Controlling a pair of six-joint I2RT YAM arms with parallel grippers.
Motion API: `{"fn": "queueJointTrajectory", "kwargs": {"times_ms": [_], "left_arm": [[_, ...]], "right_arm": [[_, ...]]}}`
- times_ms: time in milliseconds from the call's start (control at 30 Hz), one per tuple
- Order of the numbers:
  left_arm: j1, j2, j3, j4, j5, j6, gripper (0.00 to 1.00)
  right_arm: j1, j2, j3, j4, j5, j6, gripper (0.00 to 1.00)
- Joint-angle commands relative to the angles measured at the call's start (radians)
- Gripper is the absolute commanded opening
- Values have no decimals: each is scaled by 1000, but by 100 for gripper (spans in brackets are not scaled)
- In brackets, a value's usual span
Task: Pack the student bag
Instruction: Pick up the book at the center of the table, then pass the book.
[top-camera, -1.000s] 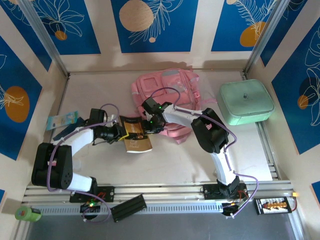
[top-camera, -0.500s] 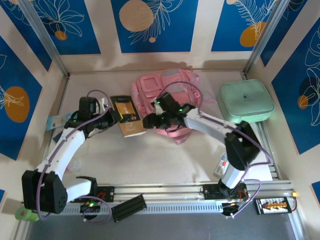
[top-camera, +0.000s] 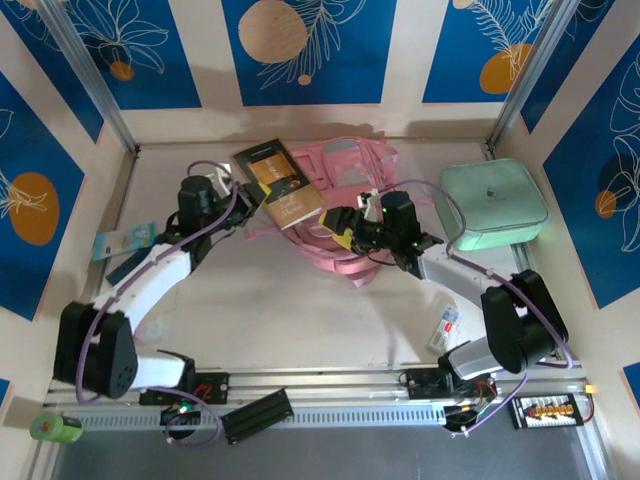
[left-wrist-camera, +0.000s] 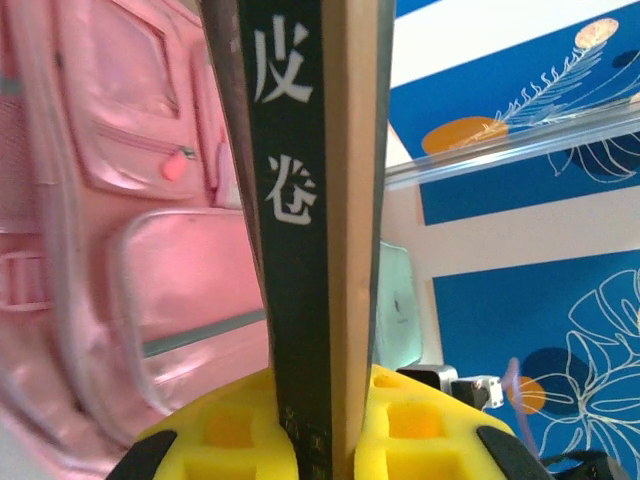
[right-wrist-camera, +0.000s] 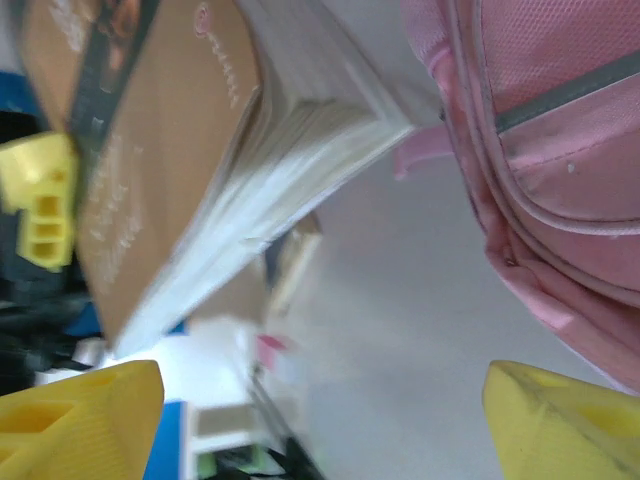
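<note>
At far table (top-camera: 300, 320) edge: left gripper (top-camera: 238, 190) pinches book (top-camera: 282, 192) over bag (top-camera: 350, 160), right gripper (top-camera: 352, 222) spread; edge grip may let book slip.

1. Top camera: high behind the arm bases, looking down on the whole table (top-camera: 300, 320) from afar.
2. Left wrist camera: looks along the left gripper (left-wrist-camera: 318, 440), very near a book (left-wrist-camera: 300, 200) spine.
3. Right wrist camera: looks out between the right gripper (right-wrist-camera: 325, 410) fingertips, close to the book's page edges.
4. All three views share the book and the backpack (top-camera: 350, 165).

The book (top-camera: 283, 192), pages blurred, hides part of the student bag (top-camera: 350, 165).
</note>
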Motion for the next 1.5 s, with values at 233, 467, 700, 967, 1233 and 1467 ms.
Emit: {"fn": "queueJointTrajectory", "kwargs": {"times_ms": [233,467,700,967,1233,1467], "left_arm": [[-164,158,131,330,-121,-62,0],[-197,188,149,390,-159,-100,0],[-211,204,166,385,-188,-127,0],[-220,229,168,406,-218,-164,0],[-221,224,161,376,-241,-144,0],[-222,182,130,282,-275,-96,0]], "right_arm": [[-54,29,-86,485,23,353,91],[-59,109,-57,577,29,461,91],[-57,144,-27,656,45,495,90],[-58,187,-16,783,86,583,89],[-63,254,-18,981,105,666,79],[-80,252,-50,989,119,654,69]]}}
